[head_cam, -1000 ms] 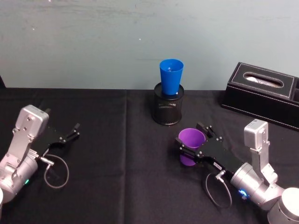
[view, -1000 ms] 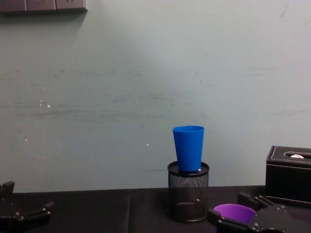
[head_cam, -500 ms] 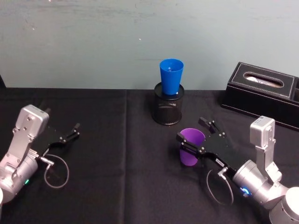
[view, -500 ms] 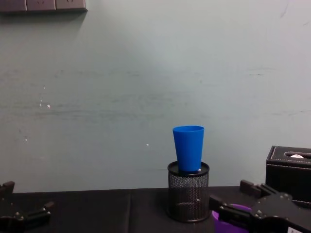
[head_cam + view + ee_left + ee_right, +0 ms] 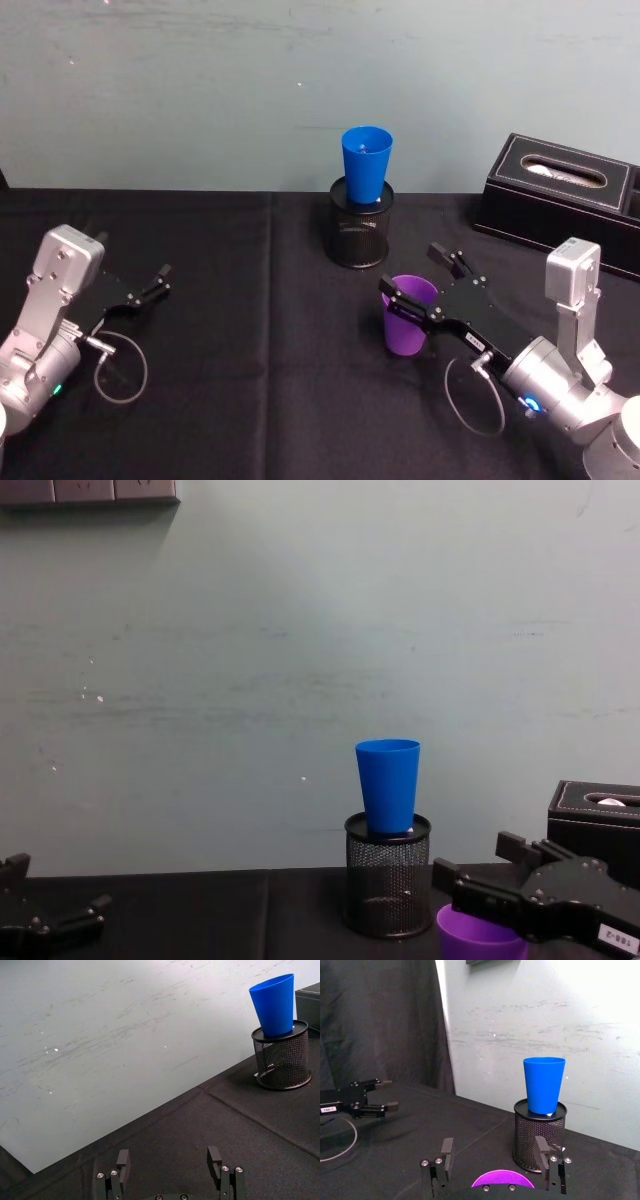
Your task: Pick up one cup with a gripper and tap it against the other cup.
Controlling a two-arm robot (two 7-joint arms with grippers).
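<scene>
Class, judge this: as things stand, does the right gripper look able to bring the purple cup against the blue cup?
Probably yes. The right gripper is above the purple cup, and bare cloth lies between it and the blue cup, which stands raised in the mesh holder, so a lift is needed.

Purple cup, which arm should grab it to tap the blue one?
Right. The right gripper already hovers above the purple cup, fingers open, close to the blue cup. The left gripper sits far across the table.

Purple cup (image 5: 480, 935) base cut off, chest view.
</scene>
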